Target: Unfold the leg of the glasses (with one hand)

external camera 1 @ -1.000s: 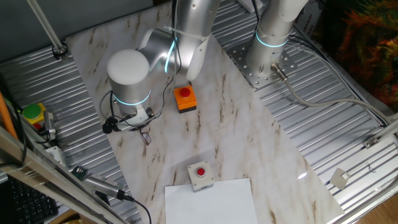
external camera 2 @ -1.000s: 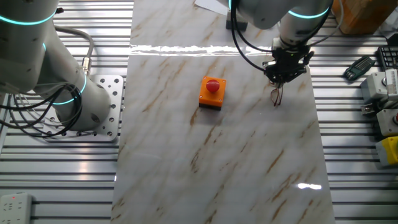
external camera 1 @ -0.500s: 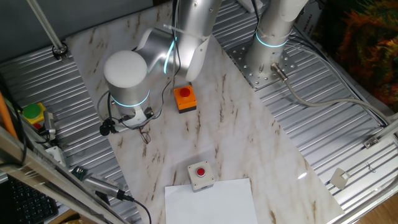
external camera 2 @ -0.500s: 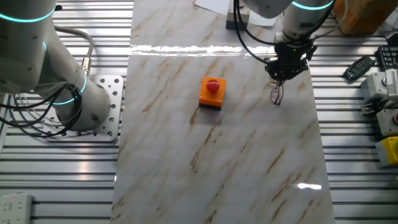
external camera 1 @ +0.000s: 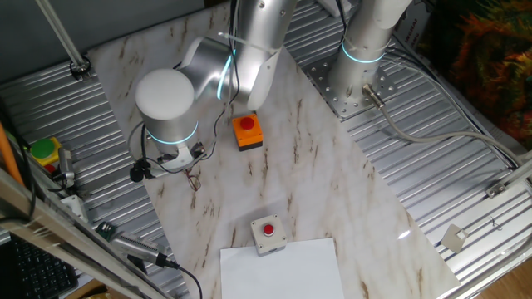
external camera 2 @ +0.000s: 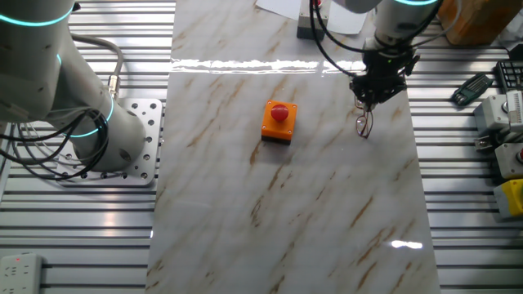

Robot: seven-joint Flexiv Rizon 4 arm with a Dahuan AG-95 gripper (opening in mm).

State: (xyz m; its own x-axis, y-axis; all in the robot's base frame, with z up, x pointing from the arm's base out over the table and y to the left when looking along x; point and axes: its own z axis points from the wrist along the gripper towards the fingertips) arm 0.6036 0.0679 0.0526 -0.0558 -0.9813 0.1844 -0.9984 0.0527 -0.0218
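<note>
- The glasses (external camera 2: pixel 362 124) are being held up over the marble table (external camera 2: pixel 286 212), near its edge, well apart from the orange button box (external camera 2: pixel 279 122) at the table's middle.
- The pincer (external camera 2: pixel 369 96) is being held directly above the glasses; compared with a second ago, it is being carried slightly higher.
- In one fixed view the glasses (external camera 1: pixel 194 180) are being seen as a thin dark loop just below the arm's wrist; the pincer itself is being hidden there by the round joint.
- The pincer is closed, pinching part of the frame.
- The hold on the frame is being read as a sign that a leg may be caught and drawn outward, so the unfolding is judged as under way, not finished.
- The frame is being judged light and prone to sliding, so a slip from the hold is the main risk.
</note>
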